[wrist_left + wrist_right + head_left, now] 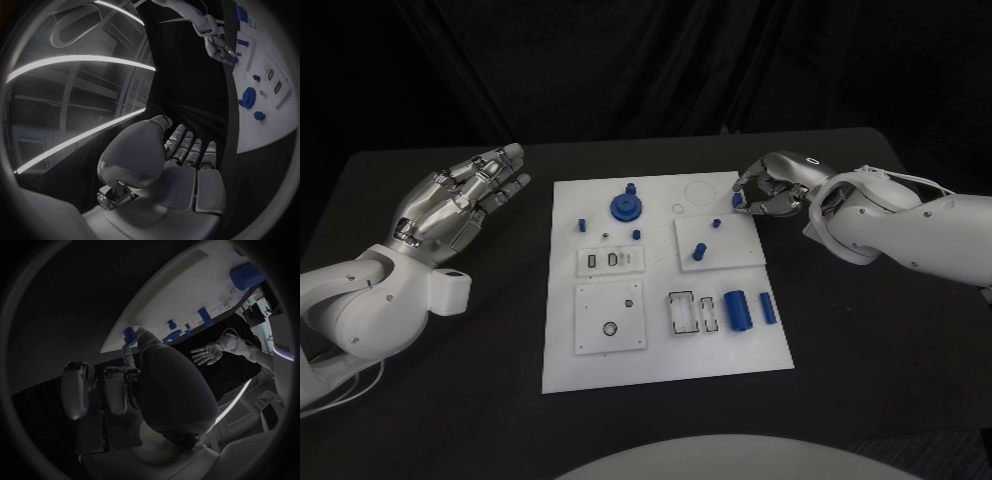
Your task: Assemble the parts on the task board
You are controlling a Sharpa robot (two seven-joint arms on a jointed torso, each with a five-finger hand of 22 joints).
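Note:
The white task board [661, 345] lies in the middle of the black table. My right hand [769, 190] hovers over the board's far right corner and pinches a small blue part [737, 200] between thumb and finger; the blue part [129, 335] sits at the fingertips [128, 360] just above the board's edge [156, 305]. My left hand [459, 200] hangs open, fingers spread, off the board's left side and holds nothing. A round blue part [627, 207] stands at the board's far end, with small blue pegs [701, 250] near it. Two blue cylinders [736, 310] lie at mid right.
White inset plates [610, 316] with holes and slots take up the board's near left. Bare black table surrounds the board. From the left wrist, the open left hand [187, 160] faces the board [275, 130], with the right hand [219, 47] beyond.

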